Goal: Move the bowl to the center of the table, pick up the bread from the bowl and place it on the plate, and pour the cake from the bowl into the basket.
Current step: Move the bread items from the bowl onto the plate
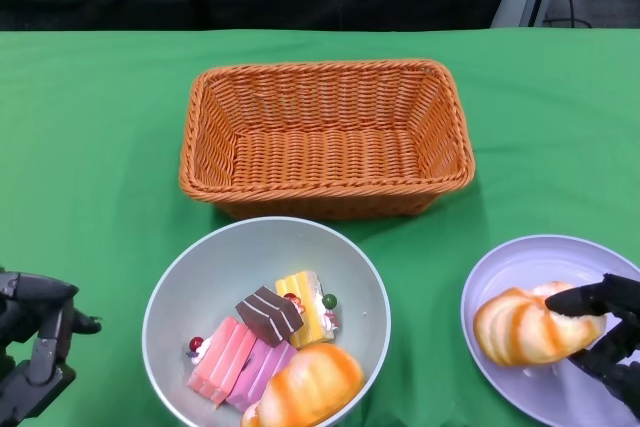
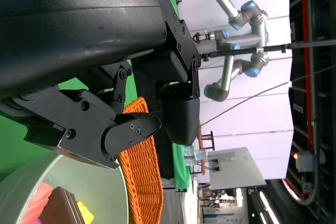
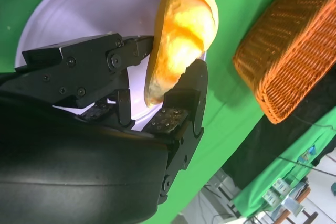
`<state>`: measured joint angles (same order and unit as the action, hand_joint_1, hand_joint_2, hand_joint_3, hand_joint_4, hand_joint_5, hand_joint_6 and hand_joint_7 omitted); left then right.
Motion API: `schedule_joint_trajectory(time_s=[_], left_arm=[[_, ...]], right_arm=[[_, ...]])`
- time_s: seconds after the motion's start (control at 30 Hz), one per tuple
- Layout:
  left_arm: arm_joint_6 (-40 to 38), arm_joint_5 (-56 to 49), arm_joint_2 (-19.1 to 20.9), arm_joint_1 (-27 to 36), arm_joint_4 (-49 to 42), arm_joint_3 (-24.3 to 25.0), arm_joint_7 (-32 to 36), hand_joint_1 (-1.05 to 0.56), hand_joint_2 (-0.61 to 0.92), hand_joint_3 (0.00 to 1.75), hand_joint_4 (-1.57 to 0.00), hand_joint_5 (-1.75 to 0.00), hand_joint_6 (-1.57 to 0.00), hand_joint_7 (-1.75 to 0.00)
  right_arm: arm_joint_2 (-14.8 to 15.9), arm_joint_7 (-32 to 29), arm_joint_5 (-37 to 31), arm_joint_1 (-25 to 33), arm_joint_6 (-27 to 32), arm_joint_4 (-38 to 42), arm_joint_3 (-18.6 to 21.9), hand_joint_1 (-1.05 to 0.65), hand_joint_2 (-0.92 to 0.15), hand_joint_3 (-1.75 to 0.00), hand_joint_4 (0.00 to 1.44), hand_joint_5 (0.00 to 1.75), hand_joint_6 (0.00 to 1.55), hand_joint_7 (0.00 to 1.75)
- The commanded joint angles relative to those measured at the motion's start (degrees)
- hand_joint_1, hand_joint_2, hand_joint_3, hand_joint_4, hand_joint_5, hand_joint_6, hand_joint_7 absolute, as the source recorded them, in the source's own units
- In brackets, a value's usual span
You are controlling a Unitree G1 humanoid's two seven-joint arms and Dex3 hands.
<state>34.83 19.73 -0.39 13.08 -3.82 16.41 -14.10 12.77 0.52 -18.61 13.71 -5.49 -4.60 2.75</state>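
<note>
Golden bread [image 1: 524, 327] sits pinched in my right hand [image 1: 612, 335] over the plate [image 1: 500, 277]; I must release it, then fetch the bowl's [image 1: 200, 277] second loaf [image 1: 310, 384]; left hand [image 1: 35, 342] holds nothing.

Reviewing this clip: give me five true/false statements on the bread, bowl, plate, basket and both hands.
1. The right hand grips a bread roll over the plate. True.
2. The basket holds cake pieces. False: it holds nothing; the cake pieces lie in the bowl.
3. A second bread roll lies in the bowl. True.
4. The left hand grips the bowl's rim. False: it is apart from the bowl, holding nothing.
5. The plate sits behind the basket. False: it is nearer the robot, on its right.
</note>
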Motion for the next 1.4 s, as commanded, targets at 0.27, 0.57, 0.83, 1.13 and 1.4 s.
schedule_joint_trajectory(time_s=[0.27,0.57,0.83,1.13,1.4], left_arm=[[-0.94,-0.28,0.59,1.13,1.4,0.08,0.33,-0.07,0.68,0.88,-0.79,-1.41,-0.81,-1.13],[-1.04,0.31,0.84,0.69,0.64,0.27,-0.26,-0.07,0.69,0.87,-0.8,-1.42,-0.8,-1.16],[-1.34,0.28,0.97,0.86,0.97,0.34,-0.09,-0.07,0.68,0.86,-0.8,-1.43,-0.8,-1.17],[-1.49,-0.21,0.63,0.75,0.96,0.34,0.49,-0.07,0.66,0.92,-0.8,-1.42,-0.8,-1.18],[-0.56,-0.22,0.71,0.21,-0.19,0.66,0.23,-0.06,0.65,0.93,-0.79,-1.43,-0.79,-1.18]], right_arm=[[3.41,-3.3,-6.19,1.12,-3.38,-0.12,-1.19,-0.01,-0.88,0.0,0.92,0.55,1.03,0.11],[3.5,-3.89,-7.99,1.12,-2.43,-0.85,-1.81,-0.07,-0.87,0.0,0.9,0.51,1.01,0.06],[4.22,-5.11,-8.88,0.45,-4.85,1.36,-2.1,-0.08,-0.89,0.0,0.81,1.14,1.17,0.12],[6.29,-3.15,-7.74,-0.93,-7.26,3.84,-2.42,-0.05,-0.88,0.0,0.81,1.45,1.2,0.09],[4.96,-6.25,-6.7,-2.77,-9.69,6.13,-2.09,-0.02,-0.89,0.0,0.79,1.3,1.21,0.05]])
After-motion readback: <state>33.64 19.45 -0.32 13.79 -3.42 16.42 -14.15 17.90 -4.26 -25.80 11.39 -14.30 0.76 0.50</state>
